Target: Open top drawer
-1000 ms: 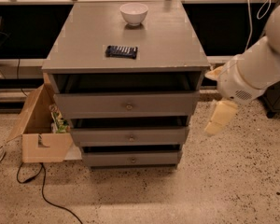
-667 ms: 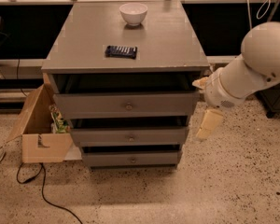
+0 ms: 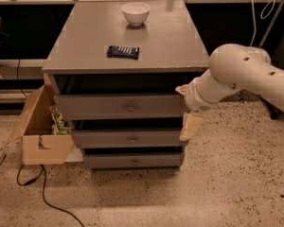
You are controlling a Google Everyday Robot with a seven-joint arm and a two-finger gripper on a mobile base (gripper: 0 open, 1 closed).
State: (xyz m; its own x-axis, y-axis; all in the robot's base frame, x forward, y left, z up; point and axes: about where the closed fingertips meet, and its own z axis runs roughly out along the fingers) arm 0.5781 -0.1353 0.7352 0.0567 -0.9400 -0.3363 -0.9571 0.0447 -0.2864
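The top drawer (image 3: 99,106) is the widest grey front of three under the cabinet top, with a small round knob (image 3: 130,108) at its centre. A dark gap shows between its upper edge and the cabinet top. My gripper (image 3: 186,108) is at the right end of that drawer front, level with it and to the right of the knob. Its two cream fingers stand apart, one tip up by the drawer's top corner and the other finger (image 3: 191,126) hanging lower. It is open and holds nothing. My white arm (image 3: 241,74) reaches in from the right.
Two narrower grey drawers (image 3: 128,138) sit below. A white bowl (image 3: 135,12) and a dark flat packet (image 3: 123,51) lie on the cabinet top (image 3: 180,41). An open cardboard box (image 3: 42,136) stands at the cabinet's left, with a black cable (image 3: 42,188) on the speckled floor.
My arm and gripper have moved left, from beside the cabinet's right side up to the right end of the top drawer front. The drawers have not moved.
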